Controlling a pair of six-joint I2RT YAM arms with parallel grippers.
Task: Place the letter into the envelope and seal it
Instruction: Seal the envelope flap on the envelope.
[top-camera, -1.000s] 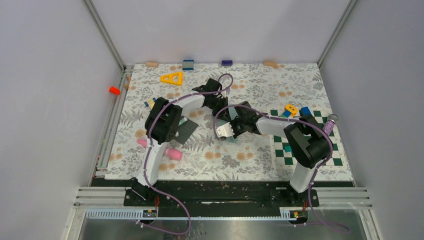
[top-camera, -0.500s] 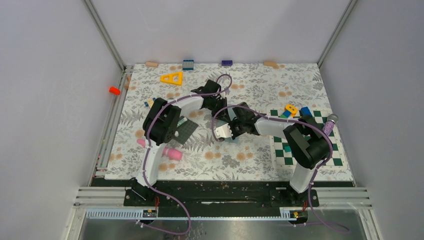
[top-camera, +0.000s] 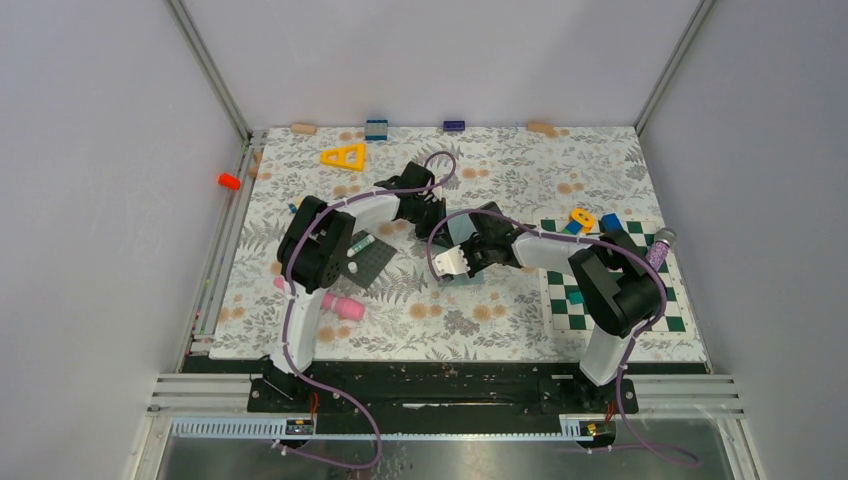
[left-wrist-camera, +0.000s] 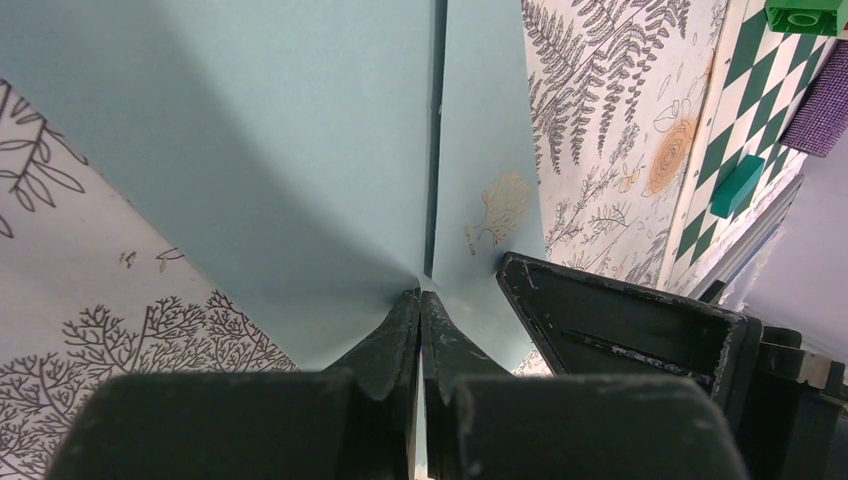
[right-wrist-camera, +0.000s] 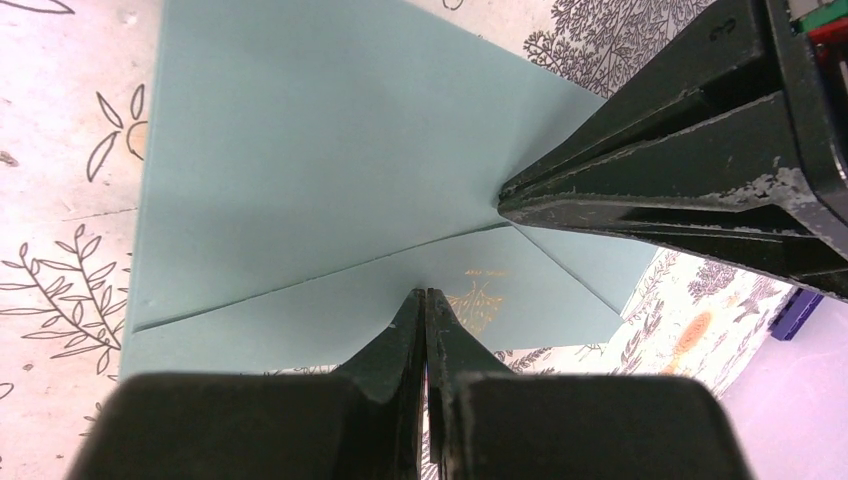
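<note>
The teal-grey envelope (right-wrist-camera: 300, 150) lies flat on the floral table with its triangular flap folded down; in the top view it (top-camera: 464, 228) is mostly hidden under both arms. A small gold emblem (right-wrist-camera: 480, 296) sits near the flap tip. My left gripper (left-wrist-camera: 421, 294) is shut, its tips pressed on the envelope (left-wrist-camera: 280, 140) at the flap tip; it also shows in the right wrist view (right-wrist-camera: 500, 200). My right gripper (right-wrist-camera: 425, 292) is shut, its tips on the envelope just below the flap edge. The letter is not visible.
A dark grey square mat (top-camera: 368, 260) and a pink cylinder (top-camera: 340, 305) lie to the left. A green checkerboard (top-camera: 640, 290) with small blocks and a purple object (top-camera: 660, 245) lies to the right. A yellow triangle (top-camera: 343, 156) and blocks sit at the back.
The left arm has drawn slightly left, uncovering more of the dark mat. The right gripper has barely shifted. Both stay shut on top of the envelope.
</note>
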